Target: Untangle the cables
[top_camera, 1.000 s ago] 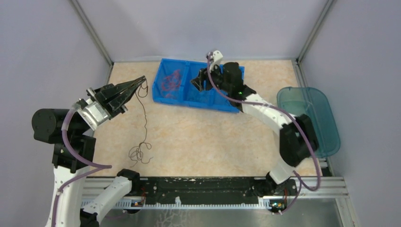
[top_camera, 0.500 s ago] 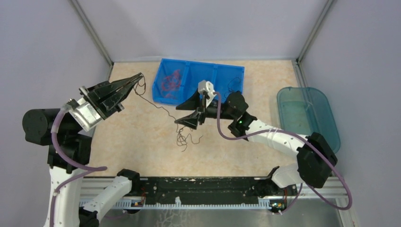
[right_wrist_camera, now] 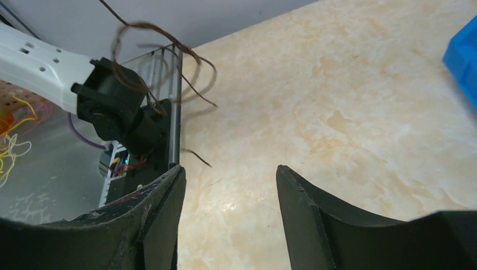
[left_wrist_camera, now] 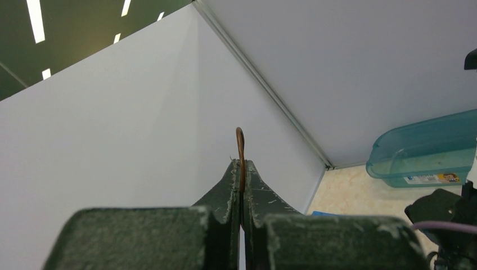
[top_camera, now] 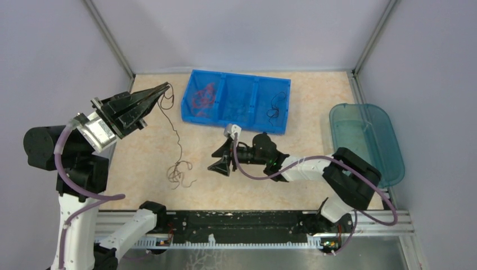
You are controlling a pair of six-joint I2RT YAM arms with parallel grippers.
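Note:
A thin brown cable (top_camera: 175, 132) hangs from my left gripper (top_camera: 167, 86), which is shut on its top end high over the table's left side. The cable's curly lower end (top_camera: 180, 173) hangs above the table. In the left wrist view the cable (left_wrist_camera: 240, 140) loops out above the closed gripper (left_wrist_camera: 242, 164). My right gripper (top_camera: 212, 161) stands open, low over the table just right of that curl, with nothing between its fingers. The right wrist view shows the curl (right_wrist_camera: 160, 53) ahead of the open gripper (right_wrist_camera: 230, 171). Red cables (top_camera: 202, 97) and dark cables (top_camera: 274, 107) lie in the bin.
A blue three-compartment bin (top_camera: 247, 125) stands at the back middle. A teal tub (top_camera: 365, 143) sits at the right edge. The left arm's base and the rail (right_wrist_camera: 121, 121) lie beyond the curl in the right wrist view. Grey walls close the sides.
My right arm has left the bin and come down toward the near middle, opening slightly wider. The cable's loose end swung right, then back left. The left gripper kept its grip.

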